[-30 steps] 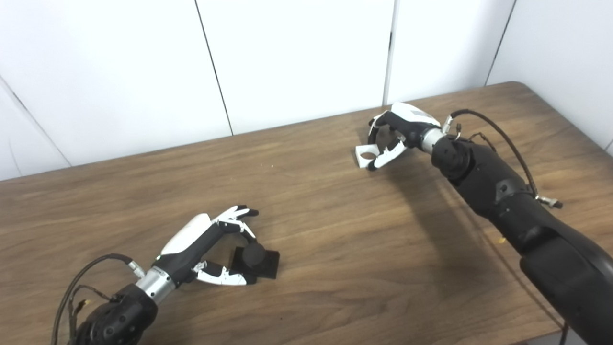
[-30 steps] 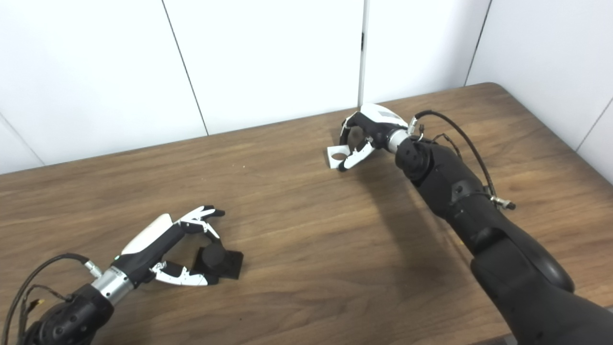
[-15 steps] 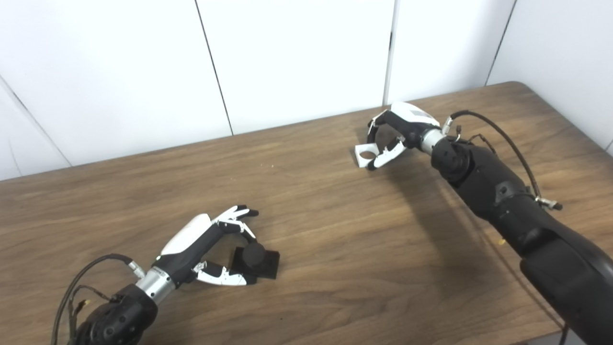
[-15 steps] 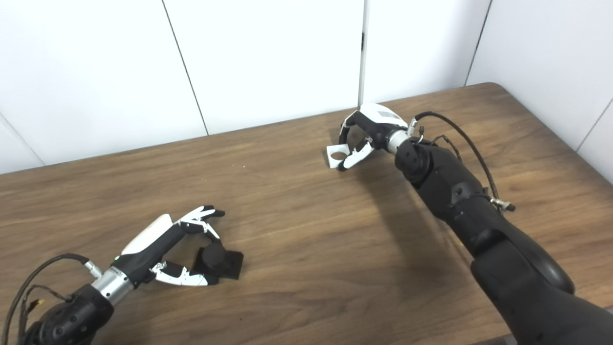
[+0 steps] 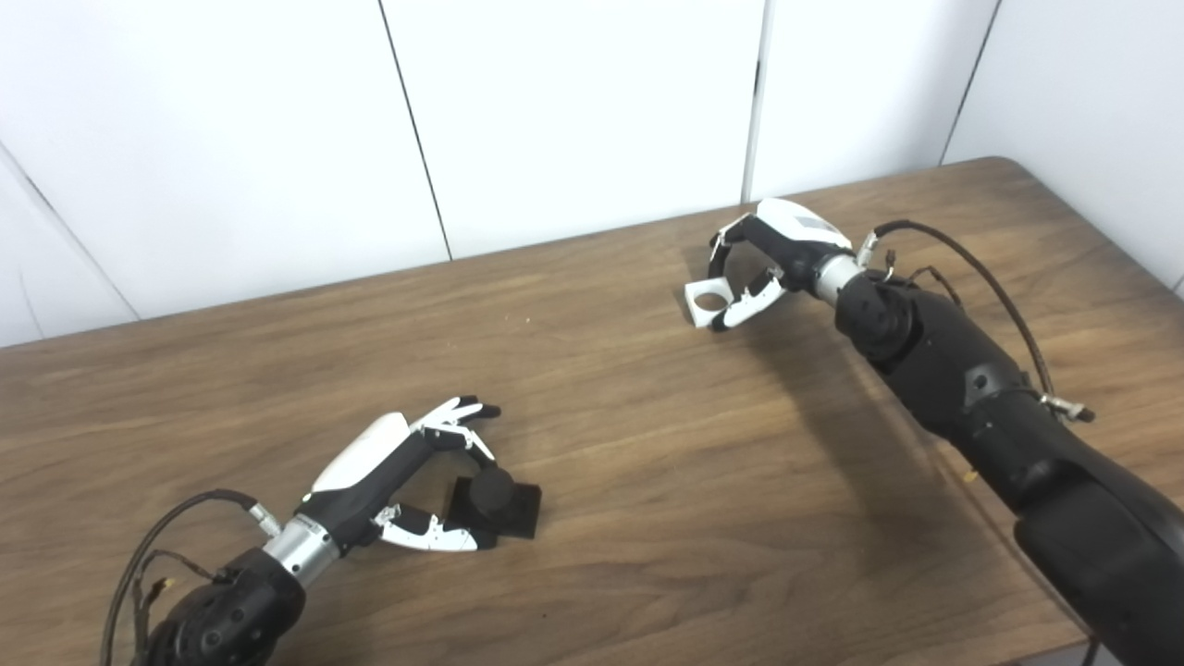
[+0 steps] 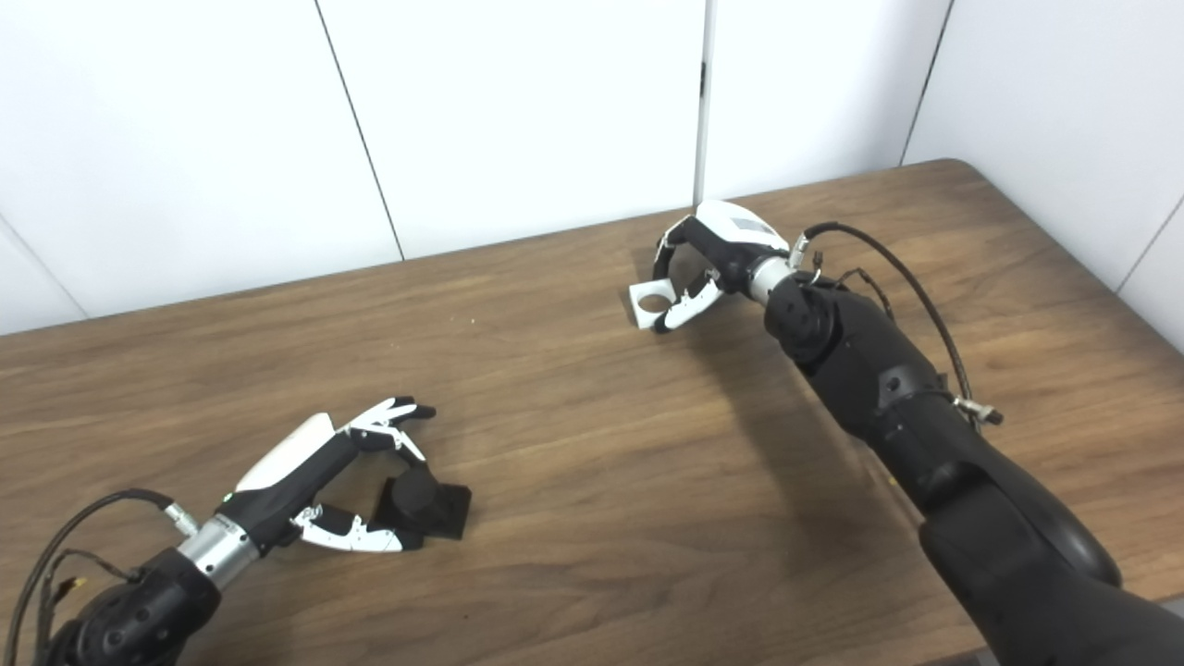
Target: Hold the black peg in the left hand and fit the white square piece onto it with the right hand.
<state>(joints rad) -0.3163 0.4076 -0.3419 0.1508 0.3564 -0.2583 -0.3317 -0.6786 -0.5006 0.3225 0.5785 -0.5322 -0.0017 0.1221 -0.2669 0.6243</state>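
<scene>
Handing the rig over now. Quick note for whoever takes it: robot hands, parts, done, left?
Left robot hand: fingers around the black peg, which sits on the table near left; firm grip unclear.
Right robot hand: shut on the white square piece, far right, hole visible.
Done: white piece grasped.
Left: secure and raise the peg, bring the piece across, fit its hole onto the peg.
</scene>
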